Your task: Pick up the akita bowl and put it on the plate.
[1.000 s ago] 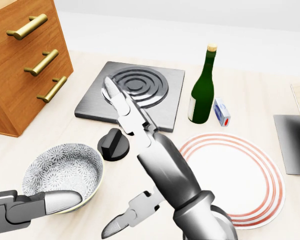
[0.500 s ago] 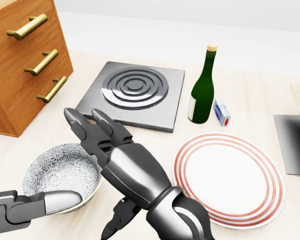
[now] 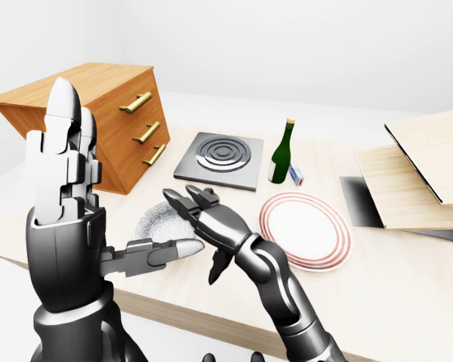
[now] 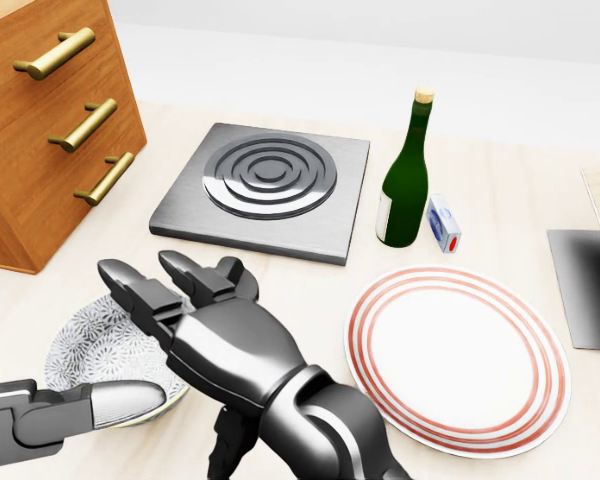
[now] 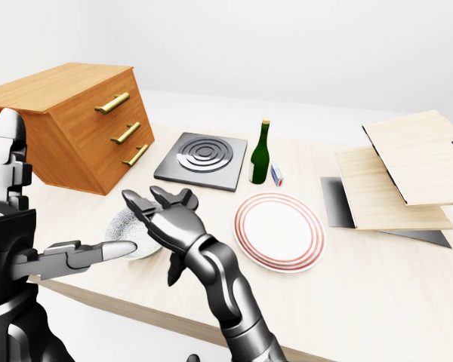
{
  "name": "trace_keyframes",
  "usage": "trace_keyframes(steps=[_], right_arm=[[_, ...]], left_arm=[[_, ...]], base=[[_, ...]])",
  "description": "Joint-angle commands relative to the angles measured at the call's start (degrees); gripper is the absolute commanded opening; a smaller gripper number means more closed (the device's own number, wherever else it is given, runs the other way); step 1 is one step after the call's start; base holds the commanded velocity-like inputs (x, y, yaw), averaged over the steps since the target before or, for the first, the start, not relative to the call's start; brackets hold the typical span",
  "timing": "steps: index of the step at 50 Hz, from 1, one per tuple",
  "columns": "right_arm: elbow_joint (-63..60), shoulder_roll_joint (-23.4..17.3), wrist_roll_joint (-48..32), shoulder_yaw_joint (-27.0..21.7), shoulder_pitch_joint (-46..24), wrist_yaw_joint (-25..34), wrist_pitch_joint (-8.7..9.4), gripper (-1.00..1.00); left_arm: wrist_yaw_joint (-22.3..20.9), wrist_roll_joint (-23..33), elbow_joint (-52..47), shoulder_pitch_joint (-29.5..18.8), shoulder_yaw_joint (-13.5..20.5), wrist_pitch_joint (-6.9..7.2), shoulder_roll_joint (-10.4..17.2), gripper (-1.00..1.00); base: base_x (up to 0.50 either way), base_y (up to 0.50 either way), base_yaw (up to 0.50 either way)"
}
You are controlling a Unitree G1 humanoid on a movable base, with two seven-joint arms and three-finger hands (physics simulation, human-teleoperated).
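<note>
The akita bowl (image 4: 85, 345), white with a grey floral pattern, sits on the table at the lower left of the head view. My right hand (image 4: 180, 335) hovers open over its right rim, with its fingers (image 4: 130, 285) spread toward the left, and hides that side of the bowl. My left hand (image 3: 75, 204) is raised at the left of the left-eye view, its fingers straight up. Its thumb (image 4: 115, 405) lies across the bowl's near rim. The white plate (image 4: 455, 360) with red rings lies empty to the right of the bowl.
A wooden drawer cabinet (image 4: 40, 120) stands at the upper left. Above the bowl and plate lie a grey hob (image 4: 270, 190), a green bottle (image 4: 405, 180) and a small blue-white box (image 4: 443, 225). Wooden boards (image 3: 423, 166) and a dark mat (image 4: 585, 290) lie at the right.
My right hand has swung left and down from over the hob to just above the bowl, fingers now pointing left. The left hand, the bowl and the plate have not moved.
</note>
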Motion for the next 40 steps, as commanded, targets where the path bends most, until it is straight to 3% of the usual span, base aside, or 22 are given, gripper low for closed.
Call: trace_keyframes(steps=[1, 7, 14, 18, 22, 32, 33, 34, 40], right_arm=[[-2.3, 3.0, -2.1, 2.3, -0.9, 5.4, 0.0, 1.0], [1.6, 2.8, -3.3, 2.3, -2.8, 3.5, 0.0, 1.0], [6.0, 4.3, -4.0, 0.8, -6.7, 6.1, 0.0, 1.0], [6.6, 5.0, -3.4, 1.8, -6.0, 11.5, 0.0, 1.0], [8.6, 5.4, -5.2, 2.5, -6.0, 11.6, 0.0, 1.0], [15.2, 6.5, -7.5, 1.0, -8.8, 11.6, 0.0, 1.0], [30.0, 6.6, -10.8, -2.1, -17.0, 9.0, 0.0, 1.0], [31.7, 6.9, -11.4, -2.6, -17.7, 8.1, 0.0, 1.0], [33.6, 7.5, -13.5, -2.6, -16.5, 6.1, 0.0, 1.0]], left_arm=[[0.1, -0.1, 0.0, -0.3, 0.0, 0.0, 0.4, 0.93], [-0.6, 0.5, 0.0, -0.8, 0.2, 0.0, -0.4, 0.93], [-1.4, 1.1, 0.0, -1.4, 0.5, 0.0, -1.1, 0.93], [-2.4, 1.8, 0.0, -2.1, 0.9, 0.0, -1.9, 0.93], [-3.2, 2.8, 0.0, -2.5, 1.0, 0.0, -2.4, 0.92], [-5.8, 3.9, 0.0, -3.6, 3.1, 0.0, -2.4, 0.92], [-6.3, 3.7, 0.0, -3.6, 4.2, 0.0, -2.4, 0.93], [-6.7, 3.8, 0.0, -3.6, 4.4, 0.0, -2.4, 0.93], [-7.8, 5.0, 0.0, -3.8, 4.5, 0.0, -2.4, 0.92]], base=[[0.0, 0.0, 0.0], [0.0, 0.0, 0.0], [0.0, 0.0, 0.0], [0.0, 0.0, 0.0], [0.0, 0.0, 0.0], [0.0, 0.0, 0.0], [0.0, 0.0, 0.0], [0.0, 0.0, 0.0], [0.0, 0.0, 0.0]])
